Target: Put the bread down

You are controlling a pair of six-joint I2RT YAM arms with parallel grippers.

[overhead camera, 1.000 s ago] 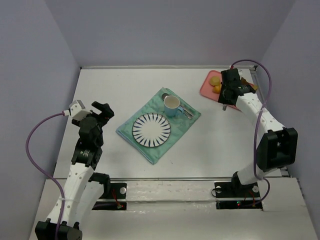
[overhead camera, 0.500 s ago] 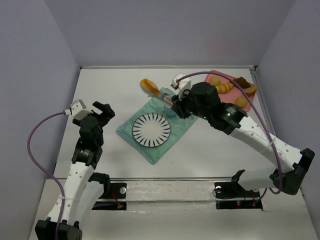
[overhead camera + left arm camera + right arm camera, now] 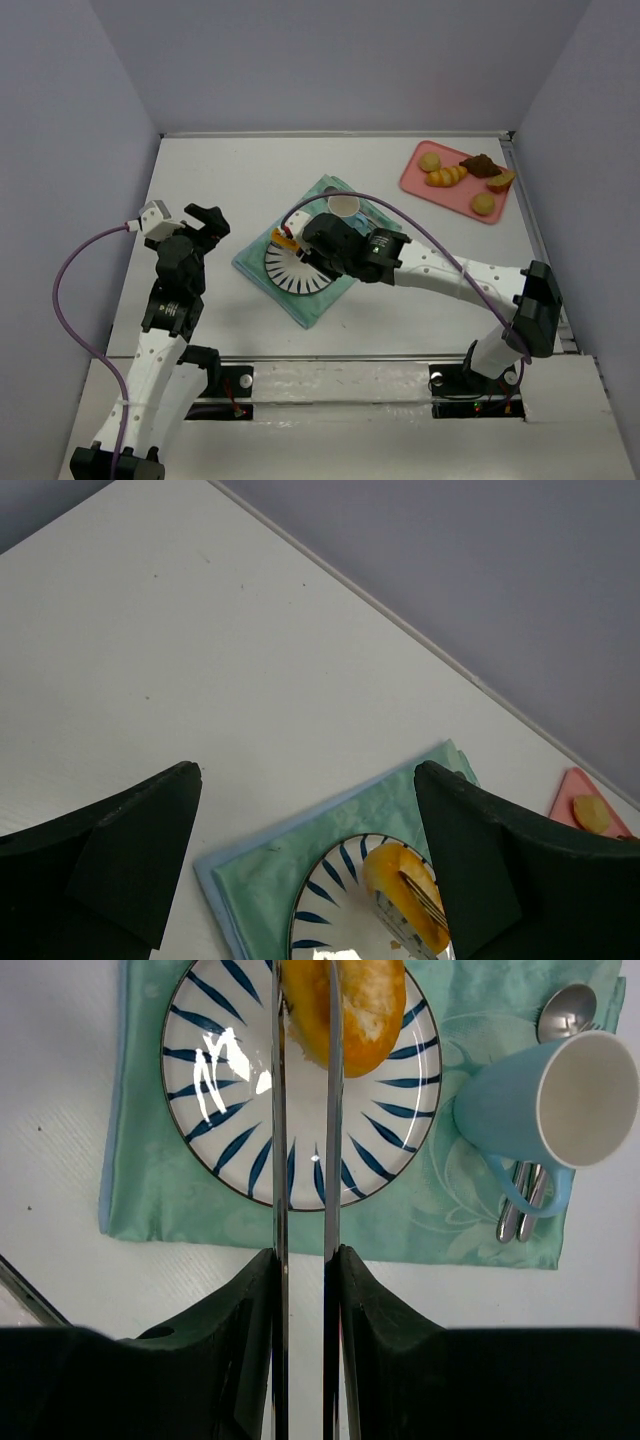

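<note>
Finding: right gripper (image 3: 305, 985) was closed on metal tongs that held the bread (image 3: 370, 1010) over the striped plate (image 3: 230, 1110).
Detail: The tongs' thin arms stood nearly together, pinching the roll above the plate's rim; contact between bread and plate could not be determined. The plate lay on a green cloth (image 3: 450, 1210), beside a blue cup (image 3: 545, 1110) and a spoon (image 3: 565, 1010). The left gripper (image 3: 307, 770) was spread wide and empty, above the table (image 3: 220, 170) to the left of the cloth.
</note>
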